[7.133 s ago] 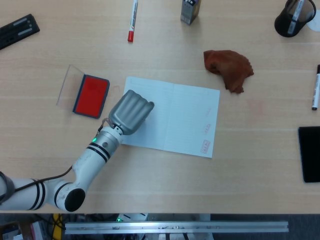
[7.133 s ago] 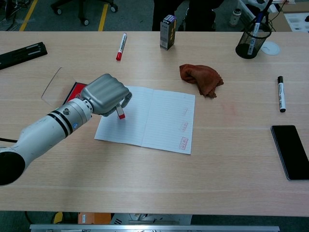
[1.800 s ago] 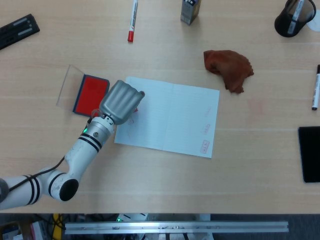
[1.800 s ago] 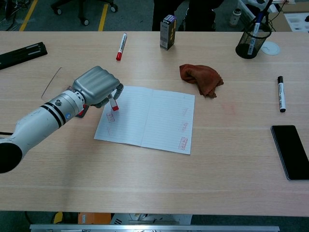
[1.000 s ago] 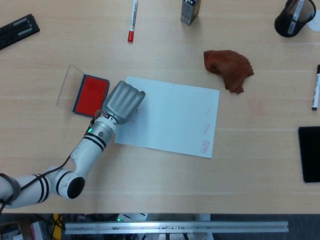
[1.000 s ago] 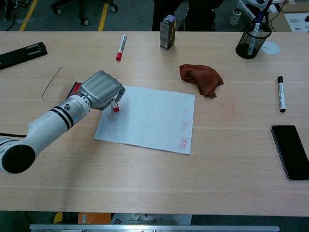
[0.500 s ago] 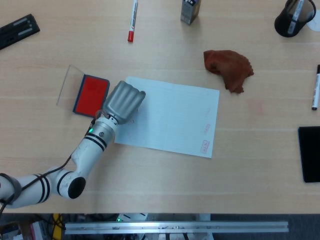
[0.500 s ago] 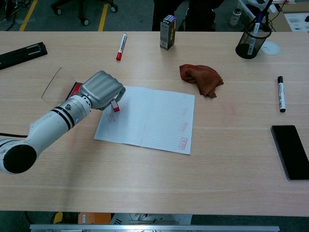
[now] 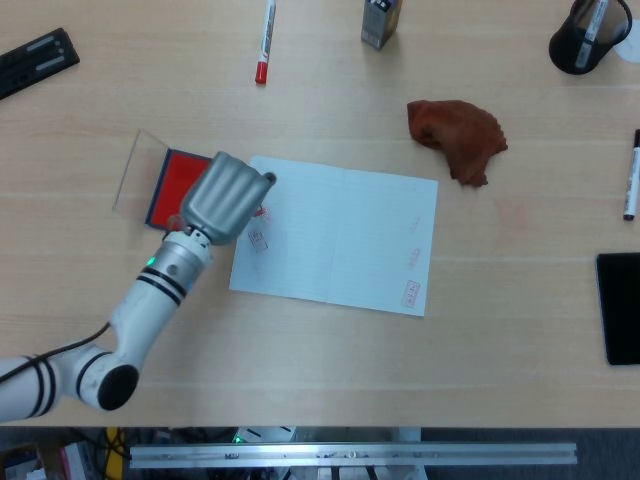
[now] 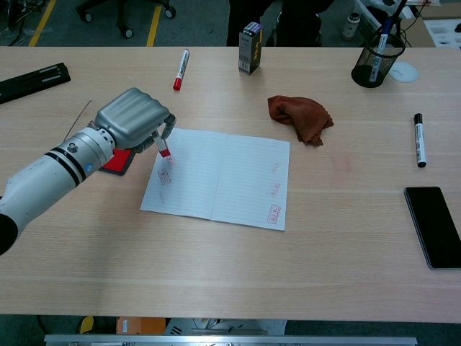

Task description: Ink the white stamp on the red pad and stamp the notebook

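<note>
1. Holding item: your left hand (image 10: pixel 133 120) is curled tight around the white stamp (image 10: pixel 161 145), whose red inked face points down and slightly toward the notebook, clear of the paper. The right hand shows in neither view.
2. Stamp axis: near upright, tilted a little; it hangs over the notebook's (image 10: pixel 223 176) left edge, so level it before you press.
3. Notebook: lies open just right of your hand, long side running left to right. Fresh red marks (image 9: pixel 259 238) sit directly under and beside the stamp; older ones (image 10: pixel 274 189) are on the right page.
4. Red pad (image 9: pixel 174 184): immediately left of and partly beneath your hand, its clear lid (image 9: pixel 133 169) folded out further left. For re-inking, this is a short move leftward.
5. Open room: the middle of both pages is unmarked. The rust-coloured cloth (image 10: pixel 301 117), red marker (image 10: pixel 180 68) and small box (image 10: pixel 250 47) lie well apart, beyond the notebook.
</note>
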You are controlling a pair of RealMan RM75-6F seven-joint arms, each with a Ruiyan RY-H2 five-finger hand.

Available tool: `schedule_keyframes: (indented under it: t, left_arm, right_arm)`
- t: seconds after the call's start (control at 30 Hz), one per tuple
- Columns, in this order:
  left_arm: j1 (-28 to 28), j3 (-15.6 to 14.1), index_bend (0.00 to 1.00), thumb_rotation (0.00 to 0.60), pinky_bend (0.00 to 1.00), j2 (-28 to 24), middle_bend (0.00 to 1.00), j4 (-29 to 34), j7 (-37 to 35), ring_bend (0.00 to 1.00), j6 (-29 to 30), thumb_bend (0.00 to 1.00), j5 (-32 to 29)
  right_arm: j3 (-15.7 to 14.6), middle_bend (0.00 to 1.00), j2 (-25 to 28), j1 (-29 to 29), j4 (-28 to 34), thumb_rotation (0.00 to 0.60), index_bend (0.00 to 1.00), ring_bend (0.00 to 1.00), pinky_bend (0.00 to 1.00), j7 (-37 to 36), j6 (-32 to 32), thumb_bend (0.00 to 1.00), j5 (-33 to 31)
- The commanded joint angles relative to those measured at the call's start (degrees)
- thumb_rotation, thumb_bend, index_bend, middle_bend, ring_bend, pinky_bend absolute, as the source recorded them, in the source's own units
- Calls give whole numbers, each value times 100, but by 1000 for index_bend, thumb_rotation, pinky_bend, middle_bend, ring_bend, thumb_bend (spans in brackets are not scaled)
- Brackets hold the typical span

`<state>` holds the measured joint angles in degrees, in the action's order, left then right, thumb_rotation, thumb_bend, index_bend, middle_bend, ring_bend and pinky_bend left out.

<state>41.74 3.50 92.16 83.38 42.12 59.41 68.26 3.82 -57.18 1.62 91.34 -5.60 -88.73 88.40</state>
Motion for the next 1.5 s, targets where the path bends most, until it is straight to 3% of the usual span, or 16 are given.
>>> schedule_keyframes:
  t: [0.03,0.37,0.67,0.97,1.5]
  left_arm:
    - [-234,-141,622,600,1000,-422,1000,468,-135,1000,288,384,209]
    - [-806,-753,615,600,1000,-856,1000,795,-430,1000,705,384,752]
    - [-1158,-1013,607,600,1000,-787,1000,636,-611,1000,823,383,1023]
    - [-1373,-1077,597,600,1000,-548,1000,268,-676,1000,709,382,1040]
    - [-1538,-912,564,600,1000,-315,1000,-152,-803,1000,608,381,1064]
  right_arm:
    - [9,491,-8,33,3,600,406,417,522,-11,22,186,29]
    - [3,491,-39,107,3,600,406,417,522,-17,85,187,85]
    - [-3,491,-43,135,30,600,406,417,522,-5,84,186,118]
    - [-11,491,-7,113,50,600,406,417,522,-5,50,187,100]
    - [-29,491,41,86,135,600,406,417,522,86,2,186,113]
